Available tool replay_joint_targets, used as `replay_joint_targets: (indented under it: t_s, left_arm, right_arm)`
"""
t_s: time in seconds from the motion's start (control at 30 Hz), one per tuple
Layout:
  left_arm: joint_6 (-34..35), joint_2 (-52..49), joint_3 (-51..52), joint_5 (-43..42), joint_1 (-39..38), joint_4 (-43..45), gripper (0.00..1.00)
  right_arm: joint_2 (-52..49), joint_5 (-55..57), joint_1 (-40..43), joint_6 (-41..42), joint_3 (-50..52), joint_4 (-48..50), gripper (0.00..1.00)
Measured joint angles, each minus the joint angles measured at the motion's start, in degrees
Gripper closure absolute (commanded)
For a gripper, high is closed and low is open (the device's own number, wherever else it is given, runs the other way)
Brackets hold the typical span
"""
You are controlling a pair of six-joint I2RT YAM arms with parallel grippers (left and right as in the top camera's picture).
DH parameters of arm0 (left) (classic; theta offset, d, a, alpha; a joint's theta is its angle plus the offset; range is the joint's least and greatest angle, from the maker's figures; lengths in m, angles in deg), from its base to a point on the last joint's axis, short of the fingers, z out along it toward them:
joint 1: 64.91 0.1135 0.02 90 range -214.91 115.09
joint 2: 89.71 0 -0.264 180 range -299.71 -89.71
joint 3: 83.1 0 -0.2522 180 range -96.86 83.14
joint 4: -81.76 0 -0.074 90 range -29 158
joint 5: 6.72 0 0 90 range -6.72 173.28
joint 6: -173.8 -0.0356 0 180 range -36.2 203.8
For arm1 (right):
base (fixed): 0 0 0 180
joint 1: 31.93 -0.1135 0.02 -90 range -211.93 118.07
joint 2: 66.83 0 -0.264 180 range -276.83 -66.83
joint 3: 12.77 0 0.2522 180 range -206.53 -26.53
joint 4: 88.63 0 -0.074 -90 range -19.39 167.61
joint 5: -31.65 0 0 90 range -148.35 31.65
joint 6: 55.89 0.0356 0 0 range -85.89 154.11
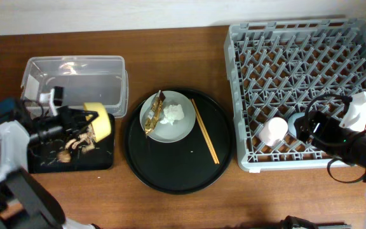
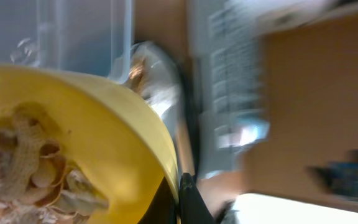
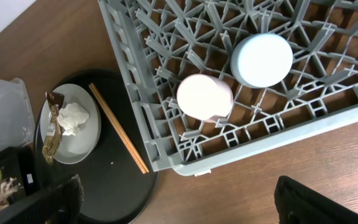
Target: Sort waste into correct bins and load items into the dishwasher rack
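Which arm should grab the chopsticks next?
Right. The right gripper is open and empty at the rack, nearer the chopsticks; the left gripper is shut on the bowl, tipped over the black tray.

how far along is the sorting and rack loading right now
Done: pink cup and light blue cup stand in the rack. In hand: the left gripper tips the yellow bowl over the shallow black tray, where scraps lie. Left: wrapper and tissue on the plate need binning; then plate, chopsticks and bowl go in the rack.

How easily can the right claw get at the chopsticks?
Probably yes: the chopsticks lie bare on the round black tray, and the right claw looks open and empty over the dishwasher rack.
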Motion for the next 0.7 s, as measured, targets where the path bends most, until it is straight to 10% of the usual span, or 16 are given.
replay_joint_targets:
  t_s: [0.17, 0.53, 0.63, 0.7]
  left_arm:
    - [-2.29, -9.75, 0.02, -19.17, 5.31, -0.22, 1.00]
    - [-33.14, -6.25, -0.20, -14.03, 4.81, -30.16, 1.00]
    - [-26.71, 2.12, -2.54, -0.33, -9.66, -24.04, 1.00]
    - [-8.48, 5.60, -3.32, 15.39, -30.38, -12.96, 1.00]
  right_arm:
    - [0.00, -0.02, 0.00, 0.00, 0.00, 0.00, 0.01]
    - [0.00, -0.02, 0.00, 0.02, -0.02, -0.44, 0.01]
    - [-0.02, -0.02, 0.00, 0.00, 0.00, -0.46, 0.01]
    - [-0.04, -0.02, 0.00, 0.04, 0.00, -0.48, 0.01]
